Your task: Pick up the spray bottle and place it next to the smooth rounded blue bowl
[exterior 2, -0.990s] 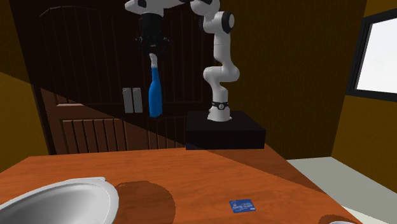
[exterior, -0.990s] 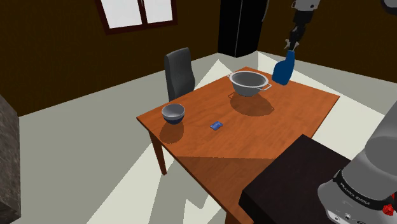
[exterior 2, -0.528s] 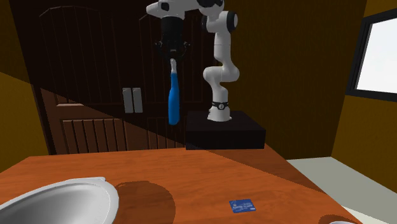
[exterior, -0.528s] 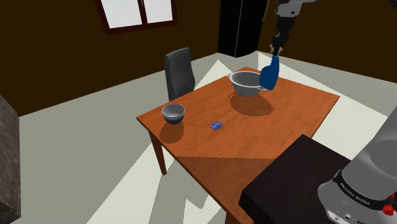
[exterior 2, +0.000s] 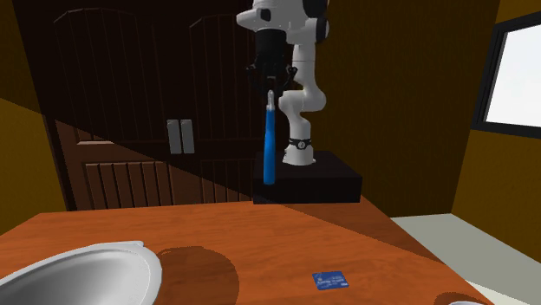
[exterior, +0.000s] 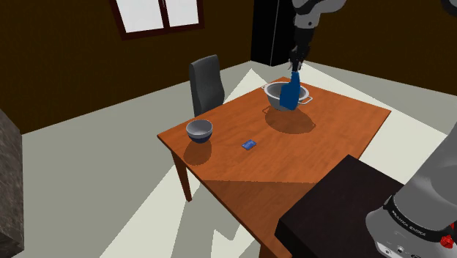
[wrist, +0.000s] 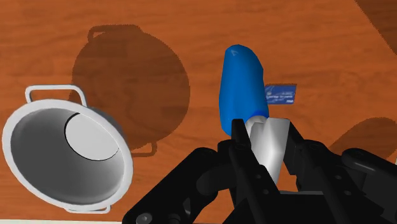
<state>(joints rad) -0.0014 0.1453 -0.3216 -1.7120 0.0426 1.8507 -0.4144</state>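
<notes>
The spray bottle (exterior: pixel 291 94) is blue with a white head and hangs upright in the air. My gripper (exterior: pixel 296 64) is shut on the head from above. In the shoulder view the bottle hangs in front of the big grey two-handled pot (exterior: pixel 285 96). In the second exterior view, the gripper (exterior 2: pixel 270 83) holds the bottle (exterior 2: pixel 270 143) high over the table. From the wrist, the fingers (wrist: pixel 240 137) clasp the white head, the bottle (wrist: pixel 240 86) points down at the wood, and the pot (wrist: pixel 67 156) lies off to one side. The small rounded grey-blue bowl (exterior: pixel 199 130) stands near the table's corner at the shoulder view's left.
A small blue card (exterior: pixel 250 144) lies on the brown wooden table (exterior: pixel 337 139) between bowl and pot. A grey chair (exterior: pixel 207 82) stands behind the table. The dark stand (exterior: pixel 344 201) abuts the near edge. In the wrist view the card (wrist: pixel 281 93) lies just beyond the bottle.
The gripper has carried the bottle toward the shoulder view's left, from past the table's far edge to in front of the pot; in the second exterior view it moved right.
</notes>
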